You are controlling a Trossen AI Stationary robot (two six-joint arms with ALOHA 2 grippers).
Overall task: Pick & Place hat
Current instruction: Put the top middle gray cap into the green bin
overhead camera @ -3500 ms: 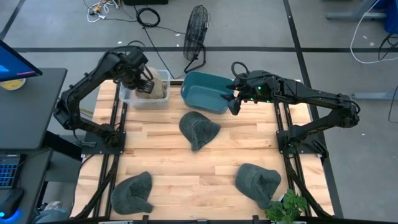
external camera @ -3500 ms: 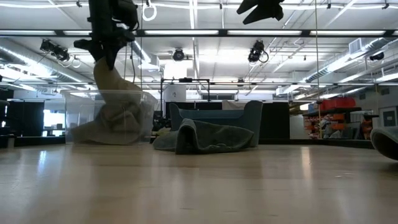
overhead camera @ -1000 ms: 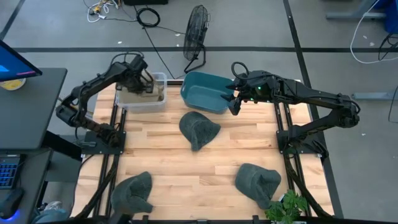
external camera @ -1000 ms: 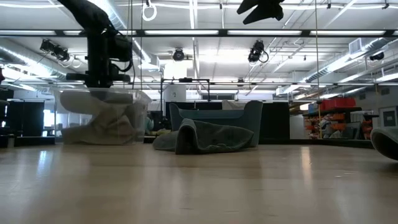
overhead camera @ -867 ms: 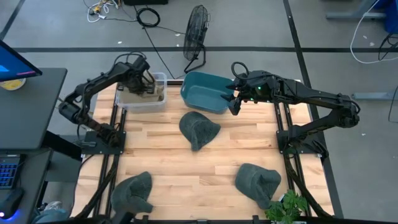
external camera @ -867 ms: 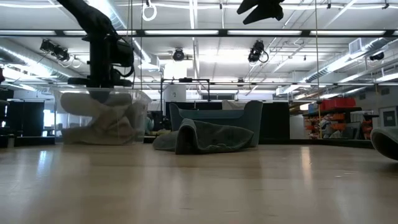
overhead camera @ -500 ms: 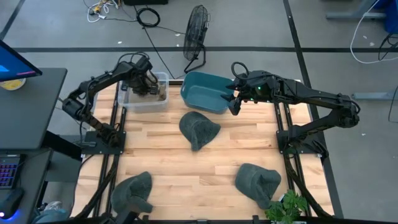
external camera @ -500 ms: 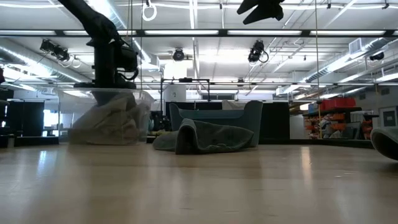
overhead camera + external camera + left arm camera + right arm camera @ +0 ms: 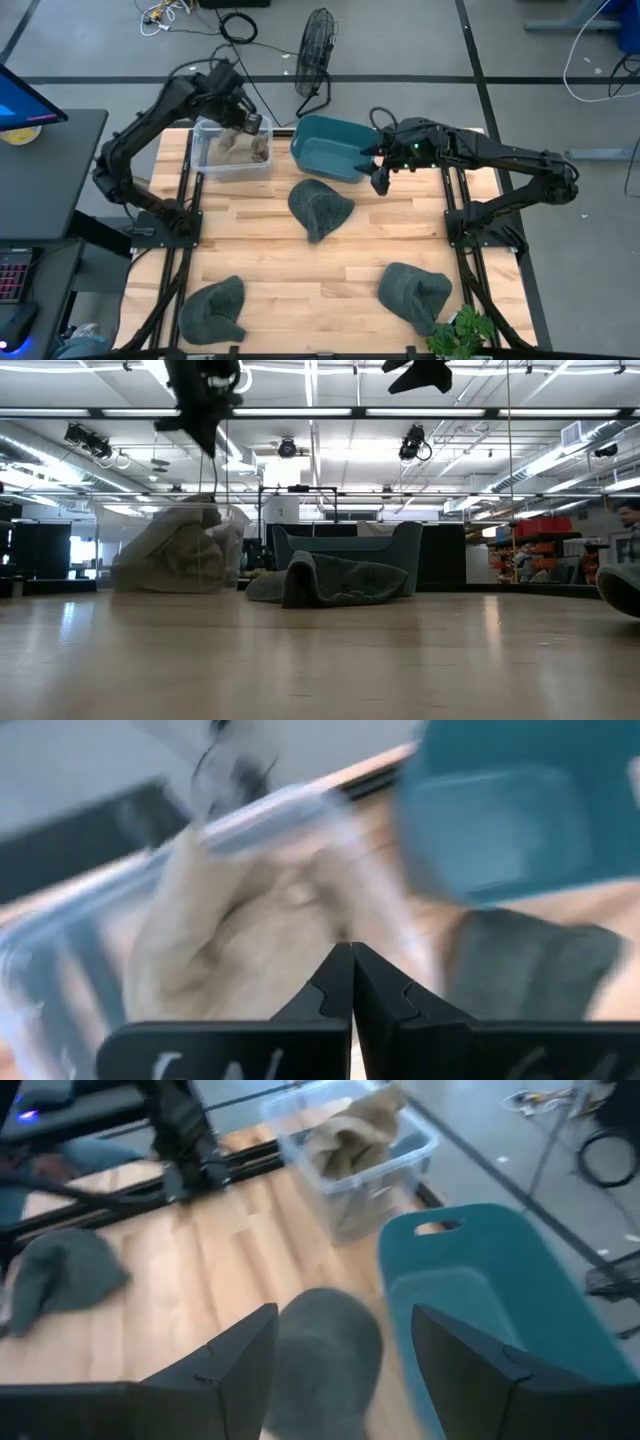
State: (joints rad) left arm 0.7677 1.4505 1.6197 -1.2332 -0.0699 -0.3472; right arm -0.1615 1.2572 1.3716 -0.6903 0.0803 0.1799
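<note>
Our left gripper hangs above the clear bin, jaws together and empty. The tan hat lies inside that bin. Our right gripper waits beside the teal bin, jaws apart.

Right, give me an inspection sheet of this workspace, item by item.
Surface: wooden table, bare between the hats.
Job's things: tan hat in the clear bin; teal bin beside it; three grey hats loose: middle hat, front-left hat, front-right hat.
Clutter: plant at the front-right corner.
Grippers: left gripper shut, empty, above the clear bin; right gripper open, beside the teal bin.
Cables: cords on the floor behind the table.
Surroundings: fan on the floor; screen at left.
</note>
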